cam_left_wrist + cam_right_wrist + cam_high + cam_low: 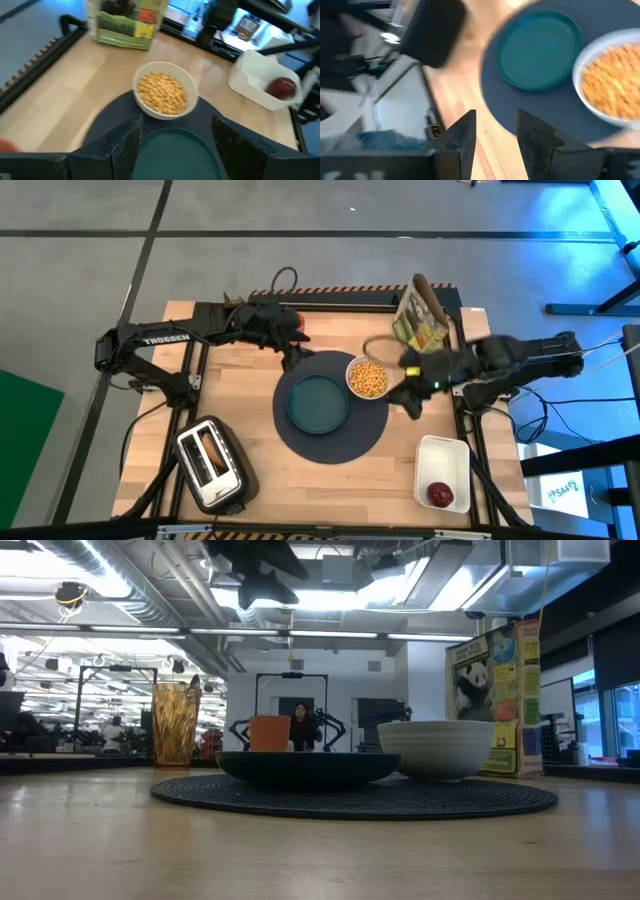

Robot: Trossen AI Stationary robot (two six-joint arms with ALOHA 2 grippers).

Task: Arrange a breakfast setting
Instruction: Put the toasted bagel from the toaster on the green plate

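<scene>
The dark-blue mat [352,438] lies mid-table. The teal plate [318,402] rests on it, and the white bowl [367,378], full of yellow cereal, stands on its far right part. My left gripper [175,145] is open and empty above the mat's far left edge [293,352]. My right gripper [497,132] is open and empty just right of the bowl [408,392]. The low view shows the orange cup [268,733] and the amber glass [176,723] standing behind the mat. The red fruit [440,495] lies in the white tray [443,455]. What looks like the spoon sticks out of the amber glass.
A cereal box [420,315] stands at the far right, behind the bowl. The silver-and-black toaster [210,463] stands at the near left with something brown in its slot. The white tray is at the near right corner. Bare wood lies left of the mat.
</scene>
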